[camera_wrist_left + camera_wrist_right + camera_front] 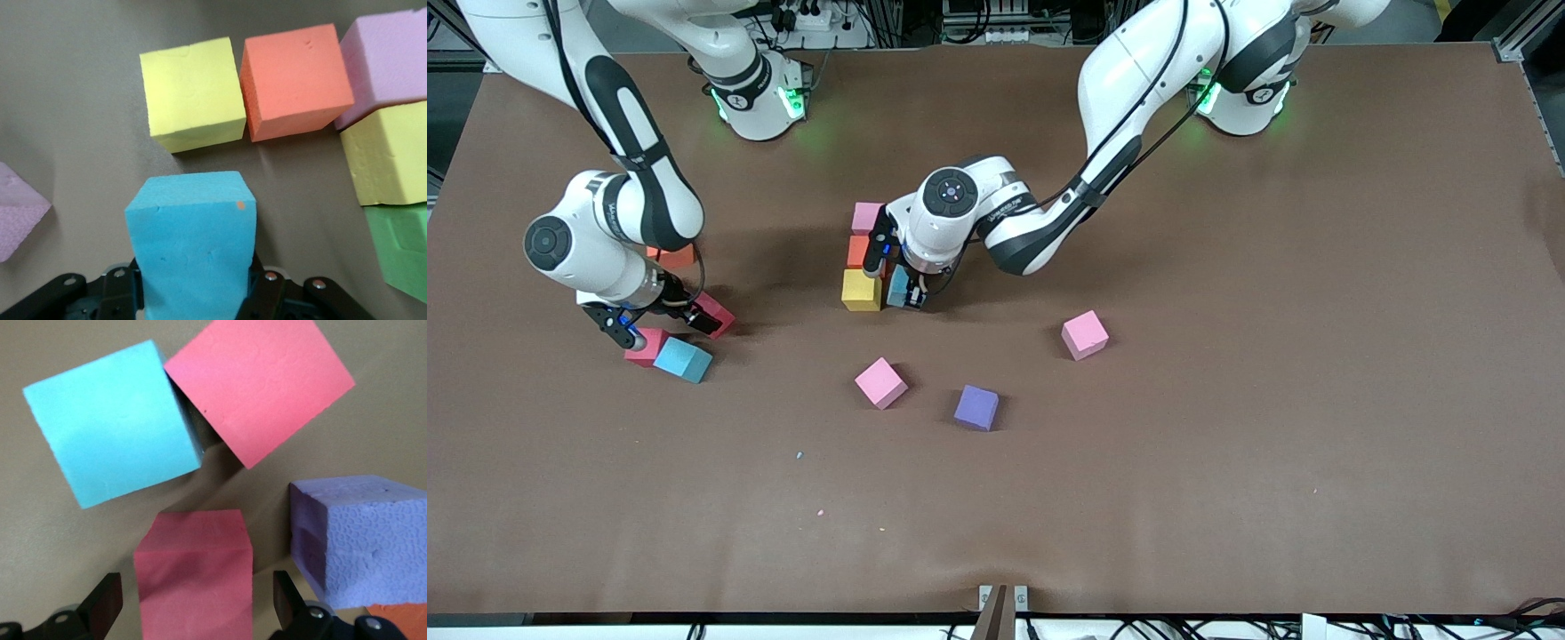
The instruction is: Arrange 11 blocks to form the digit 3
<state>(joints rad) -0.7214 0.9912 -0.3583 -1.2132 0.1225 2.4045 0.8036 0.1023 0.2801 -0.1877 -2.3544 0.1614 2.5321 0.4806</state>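
- The right gripper (660, 322) is low at the right arm's end of the table, jaws spread wide, straddling a red block (193, 577) without closing on it.
- Around it lies a loose cluster: another red block (646, 347), a light blue block (683, 359) touching that one, a purple block (360, 543) that only the right wrist view shows, and an orange block (673, 257) half hidden under the arm.
- Mid-table, the start of the digit 3 (864, 255) is a column of pink block (867, 217), orange-red block (862, 252) and yellow block (861, 290), touching one another.
- The left wrist view shows more pieces under the arm: a second yellow block (390, 157) and a green block (400, 250) next to that column.
- The left gripper (904, 293) is clamped on a light blue cube (192, 243), held just beside the yellow end of the column with a gap left.
- Nearer the front camera, three blocks lie apart and untouched: a pink cube (880, 383), a purple cube (976, 407) and another pink cube (1085, 335).
- My reading: roughly five blocks are placed and a sixth is arriving, so about half the figure remains, with all stock for it scattered loose.
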